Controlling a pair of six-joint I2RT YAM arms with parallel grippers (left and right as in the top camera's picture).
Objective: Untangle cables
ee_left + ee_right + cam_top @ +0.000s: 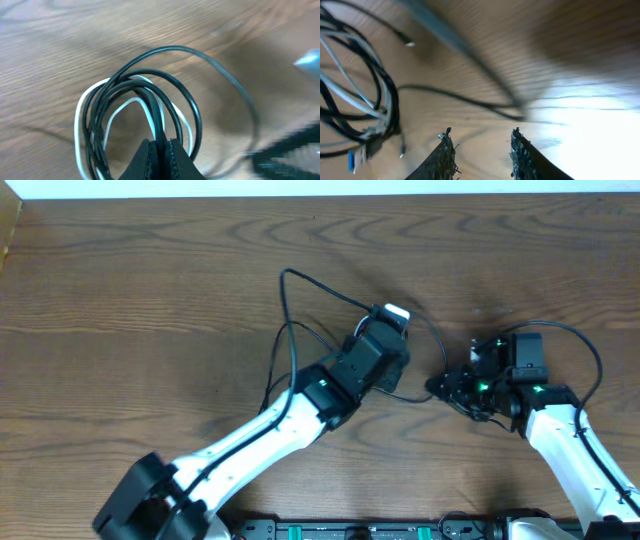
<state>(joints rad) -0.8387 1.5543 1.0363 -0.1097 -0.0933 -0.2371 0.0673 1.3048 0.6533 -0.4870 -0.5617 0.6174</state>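
I'm looking down on the cables (175, 48), and they're hanging from my left gripper as one loose coil of thin, glossy cord above the middle of the brown worktop (150, 280), a little toward its right edge. One long black loop (288, 276) is reaching out toward my right gripper, well clear of the knot.

Counting now: I'm seeing one white cable (77, 120), curling along the outside of the coil and weaving under the black turns. The black cable (192, 115) is overlapping itself in several rings, so I cannot tell how many separate black cords are making them. In my right wrist view I'm counting three plug ends: a blue-cored plug (352, 161) hanging at the bottom of the bundle, a small plug (408, 44) dangling in the air on its black cord, and another tiny one (402, 150) just beside the bundle.

My left fingers (147, 157) are pressing together, pinching a strand of the black cable where it is dropping into their tips. My right fingers (442, 155) are standing apart with only bare wood between them, the bundle hanging off to one side and a single black strand (455, 97) crossing the wood beyond them.
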